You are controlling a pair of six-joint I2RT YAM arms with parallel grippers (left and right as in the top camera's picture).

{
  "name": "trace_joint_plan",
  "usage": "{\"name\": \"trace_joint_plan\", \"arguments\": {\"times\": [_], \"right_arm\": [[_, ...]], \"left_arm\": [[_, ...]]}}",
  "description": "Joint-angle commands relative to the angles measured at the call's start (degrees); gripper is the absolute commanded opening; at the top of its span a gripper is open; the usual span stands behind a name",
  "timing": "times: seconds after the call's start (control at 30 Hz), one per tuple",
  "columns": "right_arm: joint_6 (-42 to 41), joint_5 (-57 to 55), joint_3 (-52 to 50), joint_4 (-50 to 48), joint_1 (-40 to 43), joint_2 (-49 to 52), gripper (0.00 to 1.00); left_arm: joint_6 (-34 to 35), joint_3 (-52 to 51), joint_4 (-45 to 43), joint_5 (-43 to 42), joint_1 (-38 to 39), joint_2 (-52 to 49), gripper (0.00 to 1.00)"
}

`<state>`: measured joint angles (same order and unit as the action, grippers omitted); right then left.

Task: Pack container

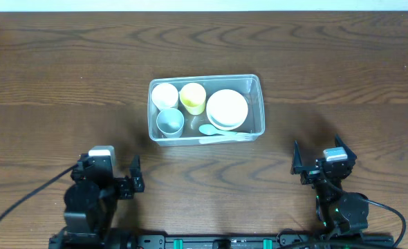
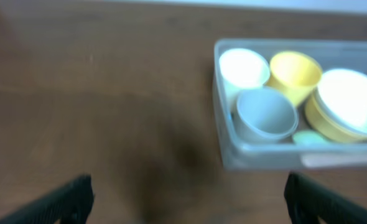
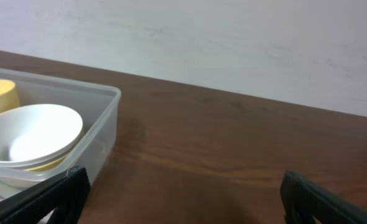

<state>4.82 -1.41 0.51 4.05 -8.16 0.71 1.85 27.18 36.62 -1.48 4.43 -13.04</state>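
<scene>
At the left side, the left gripper (image 2: 186, 190) hangs well above the wooden table (image 1: 52, 76), near its front edge. Its jaws are spread wide and they grasp nothing. To the right of it and further from the arms, about in the middle of the table, we see the container (image 1: 256, 84) standing upright with no lid on it. Inside the container, at its left end, a white cup (image 1: 164, 95) stands at the back and a grey-blue cup (image 1: 170, 122) just in front of it. Next comes a yellow cup (image 1: 193, 97), beside the white one. A pale green spoon (image 1: 209, 129) lies along the front wall. At the right end of the container is a white bowl (image 1: 227, 108), and in the left wrist view we see that it sits in a yellow bowl (image 2: 323, 121). At the right side, well apart from the container, the right gripper (image 3: 183, 183) also has its jaws spread wide, with only bare table between them.
</scene>
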Motion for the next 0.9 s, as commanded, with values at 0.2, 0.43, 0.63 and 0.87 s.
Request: {"name": "trace_joint_plan", "arguments": {"times": [0.2,0.43,0.63,0.87], "right_arm": [[0.59,0.37,-0.20,0.15,0.37,-0.37,0.99],[0.59,0.37,-0.20,0.15,0.37,-0.37,0.99],[0.59,0.37,-0.20,0.15,0.37,-0.37,0.99],[0.59,0.37,-0.20,0.15,0.39,-0.37,0.99]], "left_arm": [[-1.03,-19.93,-27.58,0.66,-3.08,9.84,0.98],[-0.96,-25.94,-30.80,0.63,-4.24,12.61,0.98],[-1.03,-26.12,-31.15,0.66,-4.26,12.94,0.98],[-1.40,-26.95,-34.03,0.63,-4.26,12.94,0.98]]}}
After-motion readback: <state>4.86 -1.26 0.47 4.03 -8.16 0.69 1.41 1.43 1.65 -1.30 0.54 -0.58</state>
